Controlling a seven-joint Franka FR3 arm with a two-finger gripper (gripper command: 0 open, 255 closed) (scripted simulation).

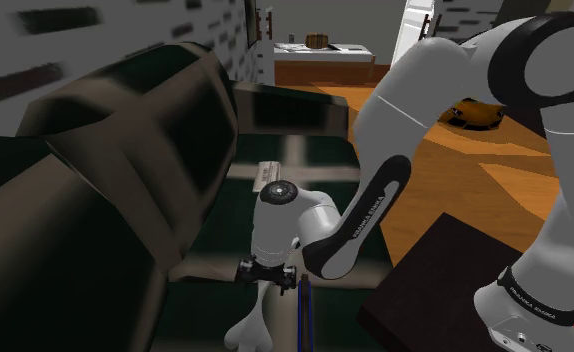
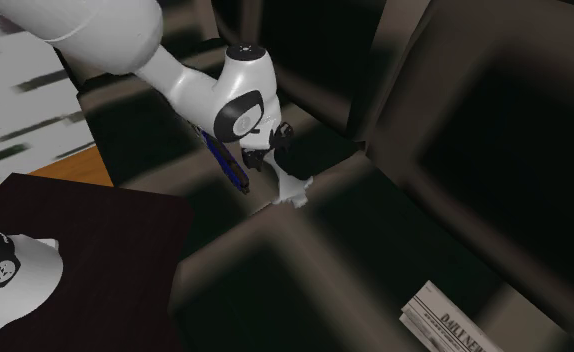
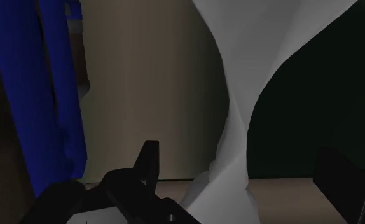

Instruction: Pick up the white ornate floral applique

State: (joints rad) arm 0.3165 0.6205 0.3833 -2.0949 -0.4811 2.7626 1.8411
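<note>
Here, in the shoulder view, the white Franka arm (image 1: pixel 375 190) bends down from its dark box stand (image 1: pixel 445 270) at the lower right and ends low in the middle of the picture. There the black jaws point down at a dark surface crossed by pale tan bands (image 1: pixel 325 160). Right under them is the white ornate floral applique (image 1: pixel 255 325), a pale curving shape. A thin blue strip-like object (image 1: pixel 303 310) stands just beside it, to the shoulder view's right. A large dark brown bulky form (image 1: pixel 105 190) takes up the left side, too blurred to name. An orange toy car (image 1: pixel 478 114) sits well apart on the wooden floor (image 1: pixel 455 170) behind the arm.

In the second exterior view the applique (image 2: pixel 293 188) reaches from between the jaws down to one pale band. The blue object (image 2: pixel 227 160) is near it on that view's left. A folded printed newspaper (image 2: pixel 443 318) lies well apart at the lower right.

In the wrist view the two black fingers (image 3: pixel 146 167) are spread wide. The applique (image 3: pixel 238 121) runs up between them as a twisting white band, with a gap to each finger, so nothing is pinched. The blue object (image 3: pixel 54 95) lies outside the fingers, beyond one of them
</note>
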